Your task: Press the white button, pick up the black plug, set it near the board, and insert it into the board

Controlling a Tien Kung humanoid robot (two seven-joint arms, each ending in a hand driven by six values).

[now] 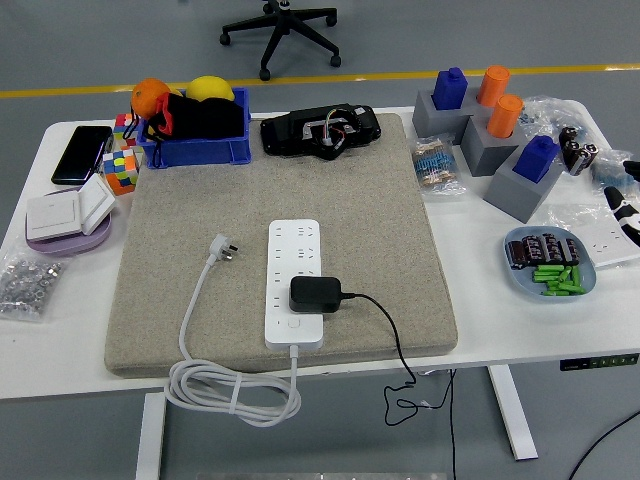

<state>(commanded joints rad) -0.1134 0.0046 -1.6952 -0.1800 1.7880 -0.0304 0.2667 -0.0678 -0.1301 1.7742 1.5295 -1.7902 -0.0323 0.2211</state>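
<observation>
The white table (pixel 60 330) runs the full width of the view, its right end cut off by the picture's edge. A big beige felt mat (pixel 200 220) covers its middle. On the mat's near half lies the white power strip (pixel 294 255), long axis pointing near to far, its white cable (pixel 232 390) coiled over the table's near edge and ending in a white plug (pixel 222 248) just left of the strip. The black plug (pixel 314 294) sits on the strip's near part, seated in a socket, its black cord (pixel 385 325) trailing right and dropping off the near edge. The white button (pixel 293 324) shows just near of it.

Far left, a blue bin (pixel 200 150) holds dark items that are hard to make out, with an orange (pixel 150 93) in it. Far right stand grey blocks (pixel 515 185) with blue and orange pegs; nearer, a blue dish (pixel 590 285) holds batteries.

Only the tip of the right hand (pixel 627 195) shows at the right edge; its fingers are open and empty. The left hand is out of sight.
</observation>
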